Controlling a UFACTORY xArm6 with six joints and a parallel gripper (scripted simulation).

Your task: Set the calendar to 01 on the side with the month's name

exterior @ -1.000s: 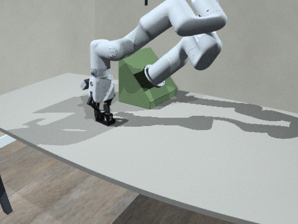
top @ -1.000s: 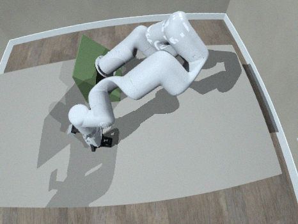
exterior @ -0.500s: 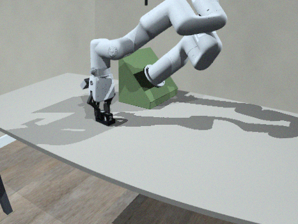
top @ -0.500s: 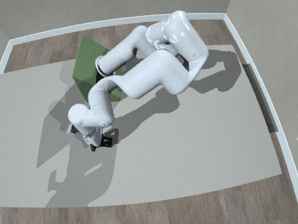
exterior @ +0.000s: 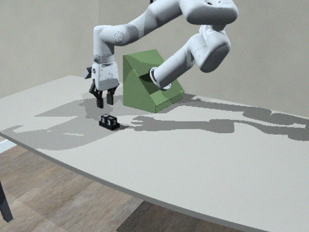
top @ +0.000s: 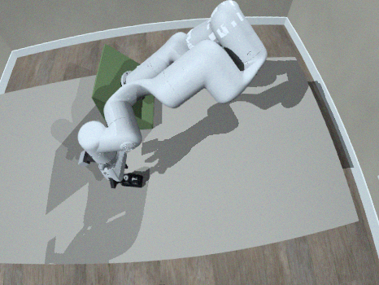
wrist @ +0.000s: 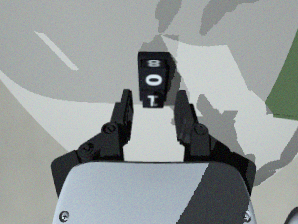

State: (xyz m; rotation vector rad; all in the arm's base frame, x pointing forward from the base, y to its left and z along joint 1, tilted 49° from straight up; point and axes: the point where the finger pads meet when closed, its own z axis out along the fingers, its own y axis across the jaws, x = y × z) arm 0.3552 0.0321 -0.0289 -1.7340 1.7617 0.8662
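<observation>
Below the hand [top: 115,184] [exterior: 105,103] [wrist: 154,100] spreads a pale grey surface [top: 244,179] [exterior: 185,159] [wrist: 150,145], crossed by shadows; beyond it stand plain beige walls [top: 341,37] [exterior: 248,59], above wood-look flooring [top: 203,270] [exterior: 66,175].

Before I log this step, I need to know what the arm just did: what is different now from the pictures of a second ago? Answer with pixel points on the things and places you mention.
The gripper [top: 119,176] [exterior: 105,103] [wrist: 154,100] has risen from down at the calendar [top: 132,180] [exterior: 109,122] [wrist: 153,80] to above the table, its fingers parted with nothing between them. The calendar stayed on the table, and the green mount [top: 100,77] [exterior: 132,89] [wrist: 287,92] is where it was.
</observation>
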